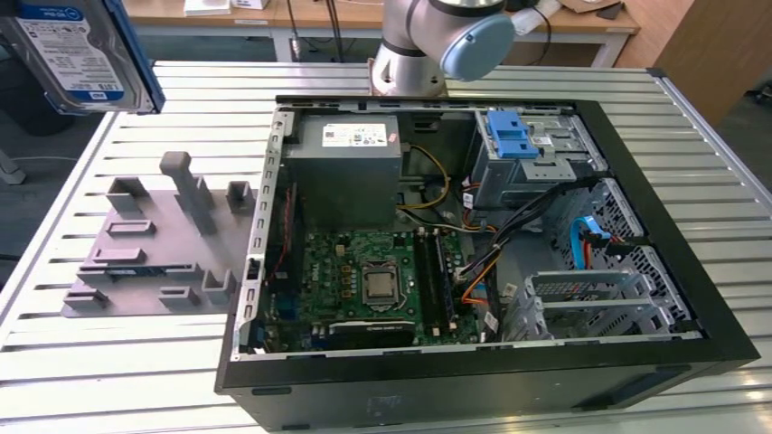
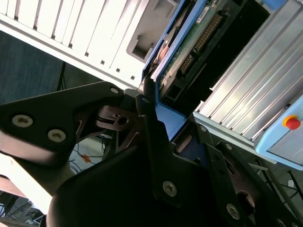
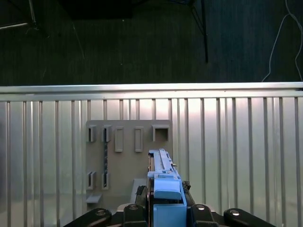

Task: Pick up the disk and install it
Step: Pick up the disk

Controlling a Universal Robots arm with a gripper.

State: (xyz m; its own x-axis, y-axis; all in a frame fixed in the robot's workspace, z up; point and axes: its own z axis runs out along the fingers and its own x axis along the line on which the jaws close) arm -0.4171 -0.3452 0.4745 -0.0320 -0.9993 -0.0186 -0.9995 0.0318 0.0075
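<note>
The gripper was seen clenched on the disk, which was held by its blue frame at the upper left of the exterior view, above the grey fixture. With so narrow an edge grip, the disk could be tilted or dropped if it were knocked against the wall of the computer case.

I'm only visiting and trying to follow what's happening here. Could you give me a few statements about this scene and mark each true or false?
1. The gripper is closed on the disk. True.
2. The disk sits inside the computer case. False: it hangs in the air outside the case, at the exterior view's upper left.
3. The computer case lies open on the slatted table. True.
4. The grey fixture plate lies to the exterior view's right of the case. False: it lies to the case's left.
</note>
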